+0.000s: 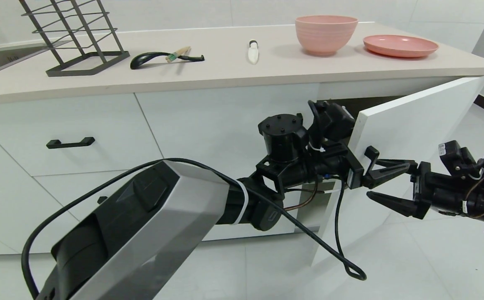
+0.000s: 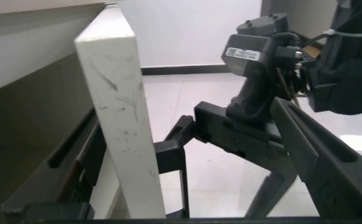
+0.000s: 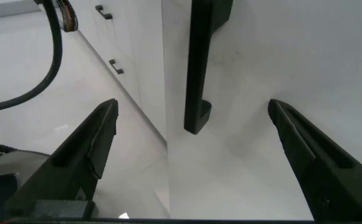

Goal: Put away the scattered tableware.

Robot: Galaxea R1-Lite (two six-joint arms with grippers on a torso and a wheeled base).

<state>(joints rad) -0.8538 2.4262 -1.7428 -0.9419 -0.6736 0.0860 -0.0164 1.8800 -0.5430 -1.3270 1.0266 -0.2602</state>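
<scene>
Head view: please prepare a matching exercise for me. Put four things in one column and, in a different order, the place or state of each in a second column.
Things
1. pink bowl
2. pink plate
3. cabinet door
4. right claw

Places or states
A. open, close to the door's handle
B. swung open below the counter
C. lying flat on the counter, nearest its right end
D. standing upright on the counter, between the white utensil and the plate

Pairs: 1-D, 2-C, 3-B, 4-A
</scene>
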